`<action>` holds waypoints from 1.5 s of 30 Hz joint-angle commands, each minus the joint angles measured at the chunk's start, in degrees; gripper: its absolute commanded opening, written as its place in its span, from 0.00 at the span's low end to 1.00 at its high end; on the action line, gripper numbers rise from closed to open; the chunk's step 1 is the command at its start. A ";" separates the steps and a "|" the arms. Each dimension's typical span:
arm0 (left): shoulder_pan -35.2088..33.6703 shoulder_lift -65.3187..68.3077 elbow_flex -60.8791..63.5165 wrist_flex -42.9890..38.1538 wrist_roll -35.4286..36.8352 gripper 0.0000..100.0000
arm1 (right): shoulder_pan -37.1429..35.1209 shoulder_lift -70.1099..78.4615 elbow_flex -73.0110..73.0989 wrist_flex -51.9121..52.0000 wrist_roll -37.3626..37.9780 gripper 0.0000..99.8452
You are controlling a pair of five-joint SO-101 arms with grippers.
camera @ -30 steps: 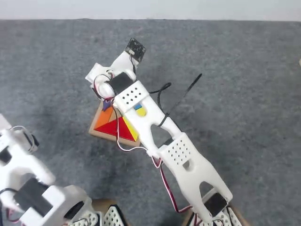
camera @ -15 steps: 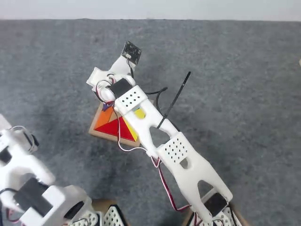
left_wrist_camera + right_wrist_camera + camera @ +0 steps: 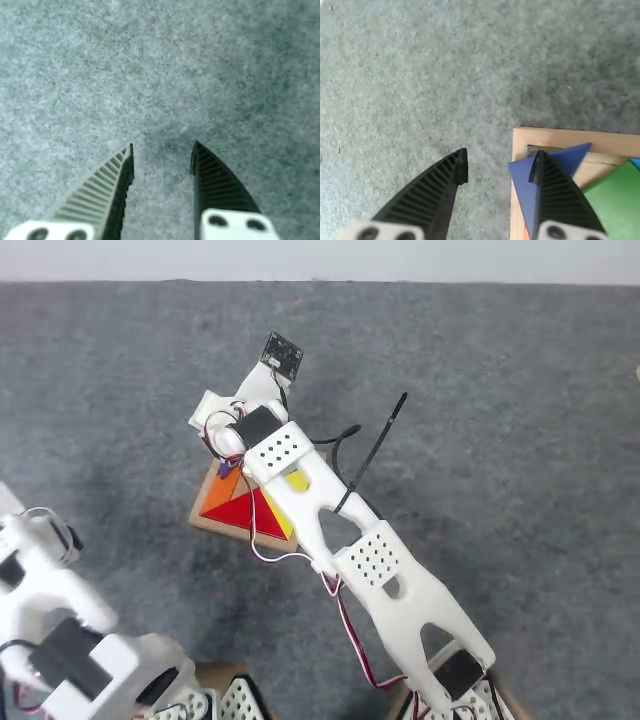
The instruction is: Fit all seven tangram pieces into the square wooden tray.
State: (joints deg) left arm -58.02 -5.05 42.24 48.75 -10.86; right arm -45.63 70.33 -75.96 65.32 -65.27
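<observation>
Right wrist view: right claw (image 3: 500,155) spread, straddling corner of wooden tray (image 3: 518,145). One finger over blue triangle (image 3: 521,176), other over grey counter (image 3: 395,75). Stance suits nudging blue triangle inward; it looks not fully seated, tip against rim, though you can't confirm. Green piece (image 3: 615,192) beside it, cut off by frame edge. High view: right arm (image 3: 380,560) hides tray's far half. Red triangle (image 3: 245,512), orange piece (image 3: 220,495), yellow piece (image 3: 284,527) lie inside. You can't count all seven. Left claw (image 3: 163,146) spread, gripping nothing, over counter.

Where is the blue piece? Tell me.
In the right wrist view the blue piece lies in a corner of the wooden tray, beside the green piece, under the right gripper.
</observation>
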 commanded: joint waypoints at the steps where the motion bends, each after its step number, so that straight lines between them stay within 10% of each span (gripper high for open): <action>1: -0.35 -2.73 -2.07 -1.14 0.09 0.18 | 1.80 -0.22 -0.88 1.27 0.53 0.22; 32: -0.26 -2.64 -2.24 -1.14 -2.11 0.18 | -0.22 -0.31 -7.38 3.38 0.35 0.22; 45: -0.26 -2.64 -2.24 -1.14 -2.20 0.18 | -2.07 -0.22 -20.04 19.56 6.33 0.22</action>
State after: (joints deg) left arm -58.02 -5.05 42.24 48.75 -12.70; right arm -46.42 71.38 -93.36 80.53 -62.99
